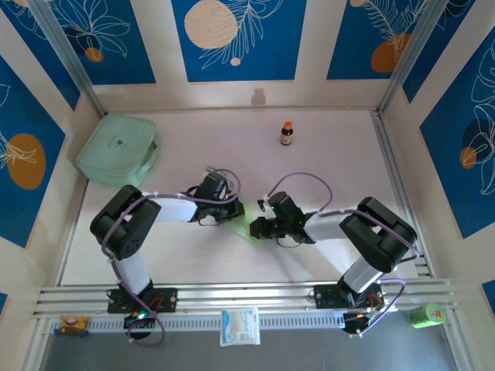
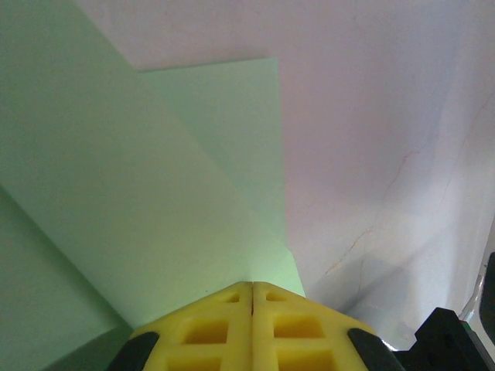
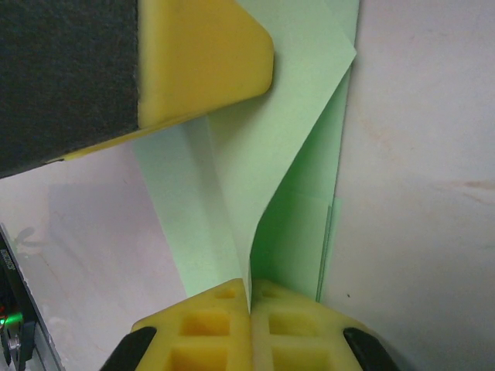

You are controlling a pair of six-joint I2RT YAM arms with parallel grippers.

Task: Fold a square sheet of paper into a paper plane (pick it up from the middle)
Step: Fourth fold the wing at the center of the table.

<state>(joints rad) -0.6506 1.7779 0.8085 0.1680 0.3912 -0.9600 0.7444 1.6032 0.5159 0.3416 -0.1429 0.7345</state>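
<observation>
On the table (image 1: 332, 154), mid-way, the square sheet of paper (image 1: 247, 226) is creased at least 2 times. A raised flap is pinched by the right gripper (image 3: 249, 305). The sheet is seemingly pressed flat by the closed left gripper (image 2: 253, 297). The plane is judged unfinished, with further folds left.

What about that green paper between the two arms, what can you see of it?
The sheet of paper is thin, plain, pale lime-green, already folded into overlapping layers with sharp creases. It lies on the white table between the arms. The right gripper is shut on one raised flap; the shut left gripper sits at another folded edge.
</observation>
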